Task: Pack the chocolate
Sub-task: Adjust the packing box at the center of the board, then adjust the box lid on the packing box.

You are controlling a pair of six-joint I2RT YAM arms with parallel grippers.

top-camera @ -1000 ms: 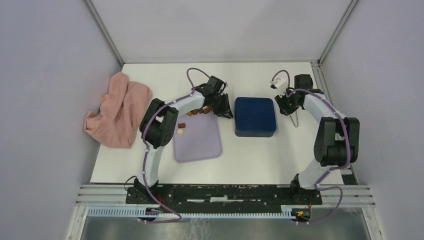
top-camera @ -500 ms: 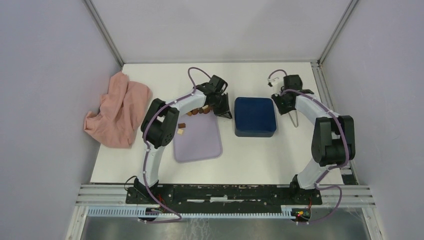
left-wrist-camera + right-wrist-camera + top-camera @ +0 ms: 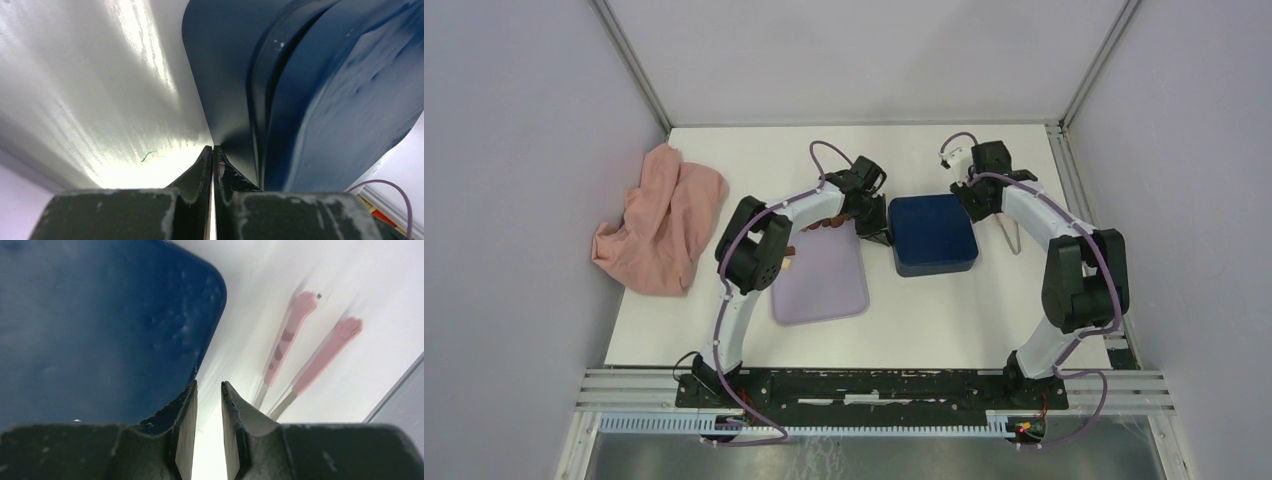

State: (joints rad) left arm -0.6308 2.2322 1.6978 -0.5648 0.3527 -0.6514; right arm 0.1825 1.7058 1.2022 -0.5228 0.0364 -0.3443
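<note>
Hands closing on the dark blue box [image 3: 934, 232] from both sides. Within the last second my left hand [image 3: 213, 147] has shifted only slightly, by the far corner of the lilac tray [image 3: 824, 290], and now sits at the box's left edge. Its fingers are pressed together with nothing between them. The tips lie at the foot of the box's side, by the table, though the wrist view is too close to be sure of contact. My right hand [image 3: 209, 385] has moved left from beside the pink tongs [image 3: 300, 325] to the box's far right corner; its fingers stand a narrow slot apart and hold nothing. The box has slid slightly toward the tray. The chocolate [image 3: 822, 224] lies in a short row at the tray's far edge, just beside my left forearm, none of it packed; I judge the step in hand to be opening the closed box. Tray and box lie near each other, with my left hand in the gap between. The tongs lie just right of the box, near my right hand. Bare table [image 3: 944, 310] shows toward the bases, and the pink cloth [image 3: 659, 220] lies well apart at the left.
</note>
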